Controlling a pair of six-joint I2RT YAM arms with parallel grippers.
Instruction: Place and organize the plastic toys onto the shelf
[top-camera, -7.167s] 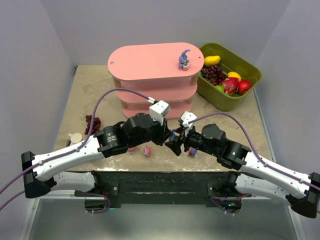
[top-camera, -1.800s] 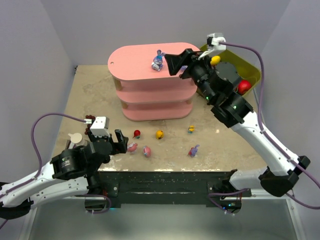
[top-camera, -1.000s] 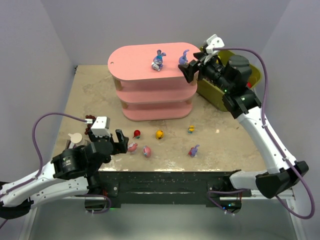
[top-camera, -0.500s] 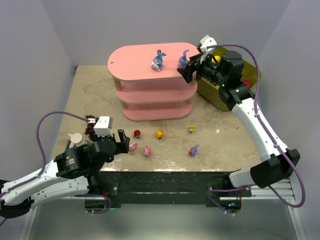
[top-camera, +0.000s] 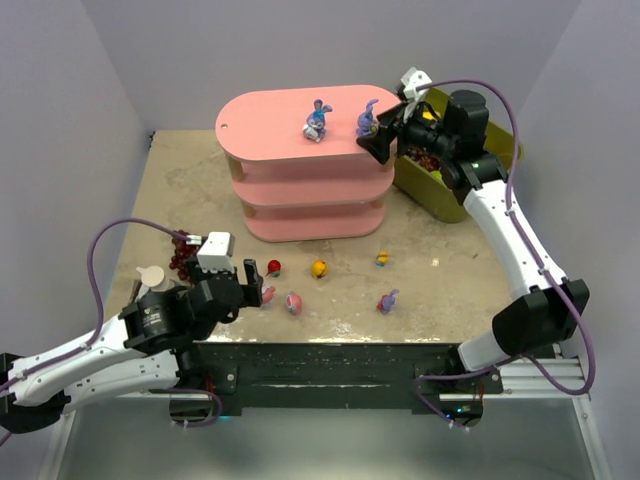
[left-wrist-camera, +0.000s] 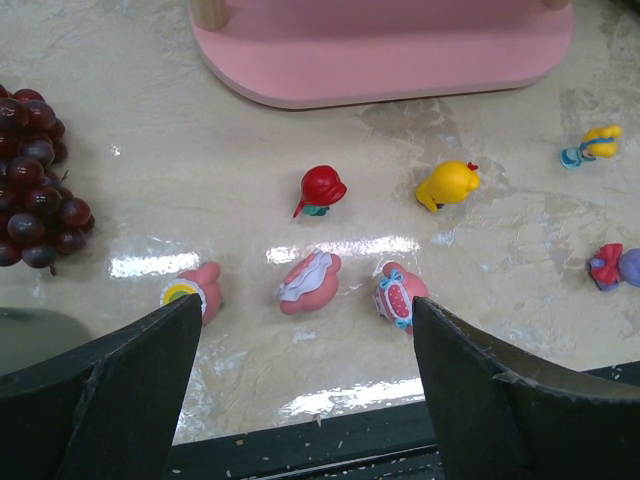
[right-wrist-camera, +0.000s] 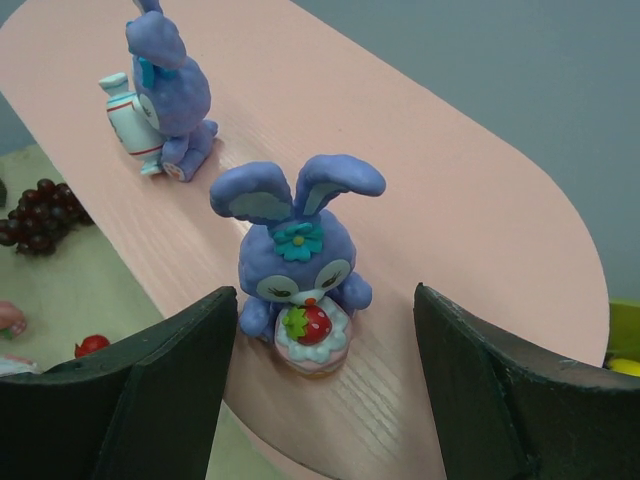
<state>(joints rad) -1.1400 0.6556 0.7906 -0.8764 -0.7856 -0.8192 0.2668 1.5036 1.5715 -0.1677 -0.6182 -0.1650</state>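
The pink shelf stands at the back middle. Two purple-blue bunnies stand on its top board, one mid-board and one at the right end. My right gripper is open, its fingers on either side of the right-end bunny, not closed on it. On the table lie three pink-and-white toys, a red one, a yellow one, a small yellow one and a third bunny. My left gripper hangs open just in front of the pink toys.
An olive-green bin with fake fruit sits right of the shelf, behind my right arm. A dark grape bunch lies left of the toys, and a small beige object sits by the left arm. The table's front edge is just under my left gripper.
My left gripper has moved left from near the middle of the table. The right arm has shifted back over the bin while its gripper stays open by the right-end bunny.
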